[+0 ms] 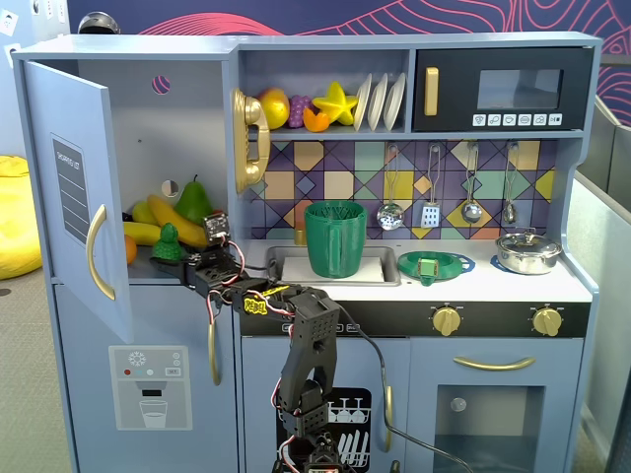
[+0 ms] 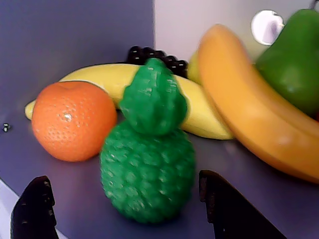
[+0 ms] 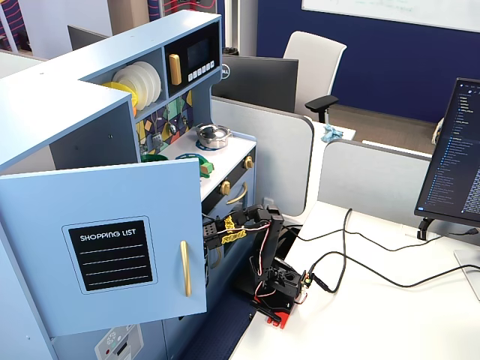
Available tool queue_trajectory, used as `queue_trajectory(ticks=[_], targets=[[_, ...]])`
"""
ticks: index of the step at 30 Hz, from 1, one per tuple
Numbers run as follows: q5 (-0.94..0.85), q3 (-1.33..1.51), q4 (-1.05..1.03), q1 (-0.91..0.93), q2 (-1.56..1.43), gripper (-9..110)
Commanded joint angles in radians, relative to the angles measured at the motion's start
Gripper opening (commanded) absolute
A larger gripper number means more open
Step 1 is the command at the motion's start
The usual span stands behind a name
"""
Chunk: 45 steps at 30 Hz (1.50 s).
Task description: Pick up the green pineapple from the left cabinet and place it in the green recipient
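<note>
Claw open astride pineapple nr cabinet shelf front edge; off-centre closing could knock it into orange.

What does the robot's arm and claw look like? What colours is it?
The arm is made of chunky black blocks joined together. Thin red, white and black wires loop along it, and there is a yellow sticker near the wrist. A black cable trails off from its red base. The claw has two flat black fingers.
</note>
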<state>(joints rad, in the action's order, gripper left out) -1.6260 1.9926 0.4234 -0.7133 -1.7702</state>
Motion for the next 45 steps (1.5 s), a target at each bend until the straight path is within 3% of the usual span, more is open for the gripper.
queue_trajectory(ticks=[1,40,45], targets=[[-0.020,-0.094,-0.006,-0.023,0.008,30],[0.118,-0.360,0.002,0.003,0.322,29],[0.104,-0.400,-0.028,0.008,0.379,20]])
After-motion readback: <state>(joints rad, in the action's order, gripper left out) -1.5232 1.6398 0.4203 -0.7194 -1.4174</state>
